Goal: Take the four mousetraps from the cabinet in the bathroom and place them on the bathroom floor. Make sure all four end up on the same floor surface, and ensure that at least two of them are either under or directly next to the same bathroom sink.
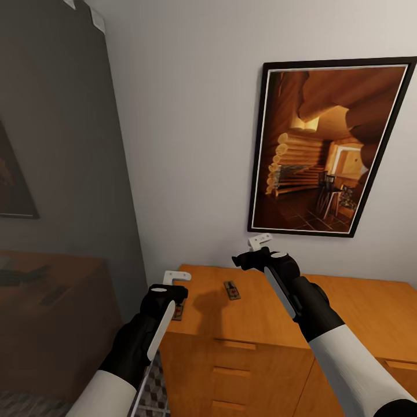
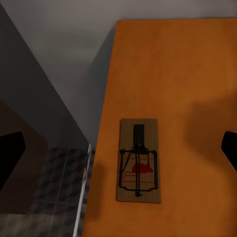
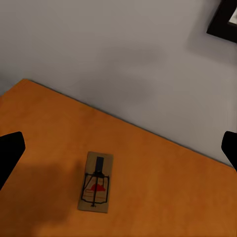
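The orange-brown cabinet (image 1: 260, 313) stands against the white wall. One mousetrap (image 1: 232, 289) lies flat on its top, left of centre. A second mousetrap (image 1: 178, 312) lies near the top's left edge, partly covered by my left gripper (image 1: 174, 285). That gripper hovers open above it. In the left wrist view this mousetrap (image 2: 138, 160) lies between the spread dark fingertips (image 2: 11, 154). My right gripper (image 1: 258, 245) hangs open higher up, near the wall. Its wrist view looks down on the other mousetrap (image 3: 97, 187). Patterned bathroom floor (image 2: 54, 190) shows beside the cabinet. The sink is out of view.
A large framed picture of a log cabin (image 1: 330, 145) hangs on the wall above the cabinet. A dark grey panel (image 1: 58, 174) closes off the left side, close to the cabinet's left edge. Drawer fronts (image 1: 231, 370) face me below the top.
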Motion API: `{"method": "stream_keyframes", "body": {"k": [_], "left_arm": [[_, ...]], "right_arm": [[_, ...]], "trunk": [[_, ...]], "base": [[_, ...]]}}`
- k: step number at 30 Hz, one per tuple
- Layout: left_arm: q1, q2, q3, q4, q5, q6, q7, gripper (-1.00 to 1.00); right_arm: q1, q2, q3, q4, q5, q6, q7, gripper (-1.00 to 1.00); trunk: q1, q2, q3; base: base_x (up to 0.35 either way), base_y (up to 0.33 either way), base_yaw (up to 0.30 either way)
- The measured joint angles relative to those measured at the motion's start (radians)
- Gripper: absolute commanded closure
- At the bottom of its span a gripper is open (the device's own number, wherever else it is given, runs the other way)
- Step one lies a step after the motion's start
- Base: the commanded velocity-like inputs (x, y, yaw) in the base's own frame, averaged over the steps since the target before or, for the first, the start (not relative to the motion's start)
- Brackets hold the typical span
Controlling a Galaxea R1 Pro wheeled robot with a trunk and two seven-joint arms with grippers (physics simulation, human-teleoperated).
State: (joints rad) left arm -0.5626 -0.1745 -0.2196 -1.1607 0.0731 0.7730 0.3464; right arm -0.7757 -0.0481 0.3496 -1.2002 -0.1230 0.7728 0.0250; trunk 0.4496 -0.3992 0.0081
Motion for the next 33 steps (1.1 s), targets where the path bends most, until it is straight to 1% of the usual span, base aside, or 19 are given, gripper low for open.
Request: {"method": "stream_keyframes", "body": {"k": [11,19,33], "left_arm": [[0.0,0.0,-0.002,0.002,-0.001,0.0,0.0,-1.0],[0.0,0.0,-0.004,0.003,-0.001,0.0,0.0,-1.0],[0.0,0.0,-0.005,0.003,0.0,-0.001,0.0,-1.0]], "right_arm": [[0.0,0.0,0.0,0.0,0.0,0.0,0.0,-1.0],[0.0,0.0,0.0,0.0,0.0,0.0,0.0,-1.0],[0.0,0.0,0.0,0.0,0.0,0.001,0.0,-1.0]], "trunk": [[0.0,0.0,0.0],[0.0,0.0,0.0],[0.0,0.0,0.0]], "base": [[0.004,-0.001,0.0],[0.097,-0.084,0.0],[0.012,-0.011,0.0]]}}
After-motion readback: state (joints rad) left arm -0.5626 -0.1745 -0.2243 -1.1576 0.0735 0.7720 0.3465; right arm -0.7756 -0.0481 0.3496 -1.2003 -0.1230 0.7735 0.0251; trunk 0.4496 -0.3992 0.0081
